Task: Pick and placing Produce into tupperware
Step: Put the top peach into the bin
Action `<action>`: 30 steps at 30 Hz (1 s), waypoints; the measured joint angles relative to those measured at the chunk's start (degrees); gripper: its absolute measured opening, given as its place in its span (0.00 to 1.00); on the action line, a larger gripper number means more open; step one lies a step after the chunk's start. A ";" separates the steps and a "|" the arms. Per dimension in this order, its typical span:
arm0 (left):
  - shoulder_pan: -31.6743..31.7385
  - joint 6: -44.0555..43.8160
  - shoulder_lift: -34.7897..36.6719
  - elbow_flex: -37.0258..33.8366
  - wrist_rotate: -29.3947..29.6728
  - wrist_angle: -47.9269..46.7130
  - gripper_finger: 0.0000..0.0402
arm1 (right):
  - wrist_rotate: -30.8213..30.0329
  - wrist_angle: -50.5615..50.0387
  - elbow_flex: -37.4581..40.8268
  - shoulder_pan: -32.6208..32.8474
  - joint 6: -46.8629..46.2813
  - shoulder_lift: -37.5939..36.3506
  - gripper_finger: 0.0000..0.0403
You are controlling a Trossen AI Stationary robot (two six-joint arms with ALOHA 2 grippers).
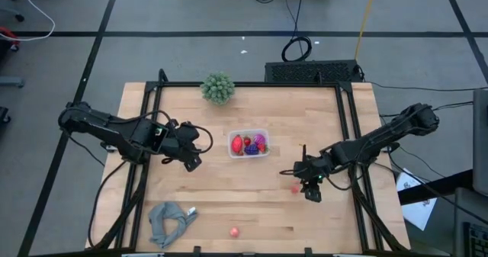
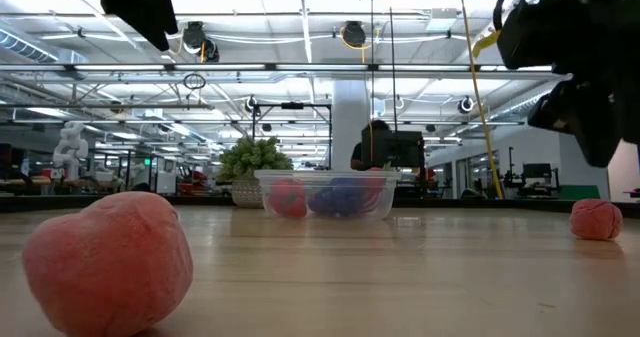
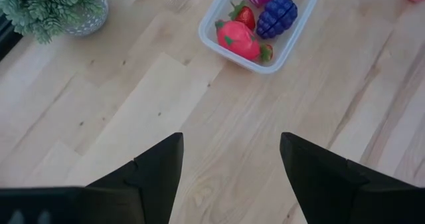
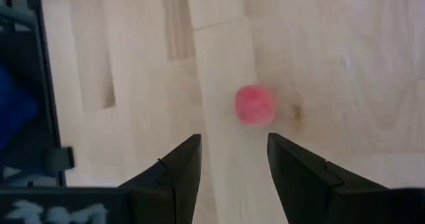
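The clear tupperware [image 1: 248, 143] stands mid-table and holds red, magenta and dark purple produce; it also shows in the left wrist view [image 3: 262, 24] and the low view [image 2: 325, 194]. A small pink produce piece [image 1: 295, 187] lies on the wood to its right, and shows in the right wrist view [image 4: 255, 105] and the low view [image 2: 596, 219]. My right gripper [image 4: 234, 161] is open and empty, just above and beside this piece [image 1: 309, 184]. Another pink-red piece [image 1: 234, 232] lies near the front edge [image 2: 108, 262]. My left gripper [image 1: 194, 156] is open and empty, left of the tupperware [image 3: 231, 164].
A green bushy ball in a pot [image 1: 218, 88] stands at the far edge behind the tupperware. A grey cloth [image 1: 169, 220] lies at the front left. Bare wood lies between the tupperware and the front edge.
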State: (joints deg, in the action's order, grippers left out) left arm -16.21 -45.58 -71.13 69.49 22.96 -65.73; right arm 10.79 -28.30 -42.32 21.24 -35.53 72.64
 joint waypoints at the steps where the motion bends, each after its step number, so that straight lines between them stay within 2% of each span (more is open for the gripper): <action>1: 0.00 -0.05 0.00 0.00 0.00 0.00 0.64 | 0.02 0.63 0.34 -0.54 -0.19 0.00 0.40; 4: 0.00 -0.22 0.00 0.00 0.00 0.00 0.64 | 0.27 1.14 0.41 -2.21 -0.26 0.00 0.40; 15: 0.04 -0.12 -0.02 0.00 0.02 -0.15 0.64 | 7.57 3.03 0.39 -5.45 0.22 3.30 0.40; 30: 0.04 0.17 -0.02 0.00 0.02 -0.44 0.64 | 5.56 4.83 0.39 -5.43 7.20 10.79 0.40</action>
State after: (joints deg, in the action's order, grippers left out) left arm -16.16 -45.41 -71.16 69.49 22.98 -66.17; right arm 16.34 -23.47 -41.93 15.81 -28.33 83.43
